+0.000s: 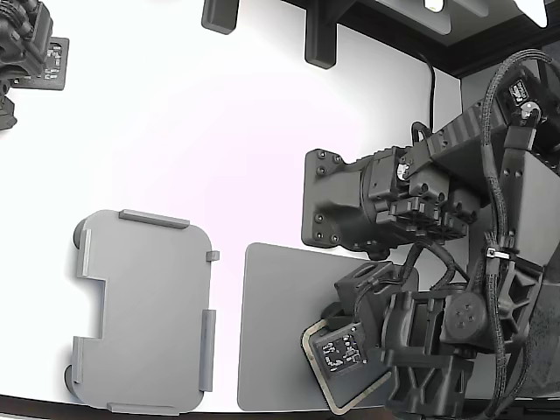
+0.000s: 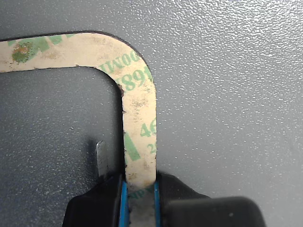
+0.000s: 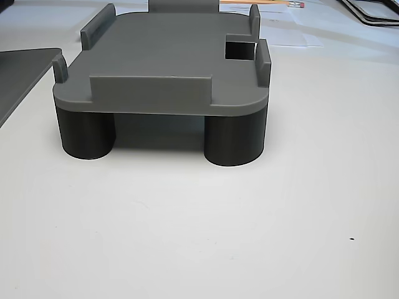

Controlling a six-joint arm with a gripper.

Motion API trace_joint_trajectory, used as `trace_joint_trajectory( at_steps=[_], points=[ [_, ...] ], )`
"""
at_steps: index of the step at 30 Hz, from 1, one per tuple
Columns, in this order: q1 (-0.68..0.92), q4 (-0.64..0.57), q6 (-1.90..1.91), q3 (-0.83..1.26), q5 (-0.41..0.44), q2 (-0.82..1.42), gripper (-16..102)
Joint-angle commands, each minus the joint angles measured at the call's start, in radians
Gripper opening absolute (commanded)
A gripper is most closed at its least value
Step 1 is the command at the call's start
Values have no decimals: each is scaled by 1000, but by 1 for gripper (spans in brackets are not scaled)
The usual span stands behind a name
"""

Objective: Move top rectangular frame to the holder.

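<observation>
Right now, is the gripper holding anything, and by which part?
Yes: the gripper is shut on the rectangular frame, pinching one straight side strip just past a rounded corner.

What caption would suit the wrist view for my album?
Jaws closed on one side of a tan frame above a grey mat.

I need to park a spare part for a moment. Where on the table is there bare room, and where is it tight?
Bare white table spreads above the holder; the holder's deck also carries nothing. A narrow strip runs between holder and grey mat. The mat's right side is crowded: the gripper pinches the frame there.
</observation>
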Motion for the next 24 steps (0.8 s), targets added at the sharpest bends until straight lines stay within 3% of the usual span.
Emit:
trace_joint_trajectory(
  at_steps=[1, 2, 13, 18, 22, 24],
  points=[
    [-12, -3, 6, -3, -2, 17, -6],
    [-12, -3, 9, -3, -2, 17, -11],
    [-64, 92, 106, -149, 40, 35, -11],
    [-115, 219, 293, -365, 175, 3, -11],
    [-218, 250, 535, -517, 161, -37, -12],
    [-265, 324, 663, -657, 152, -103, -12]
  ],
)
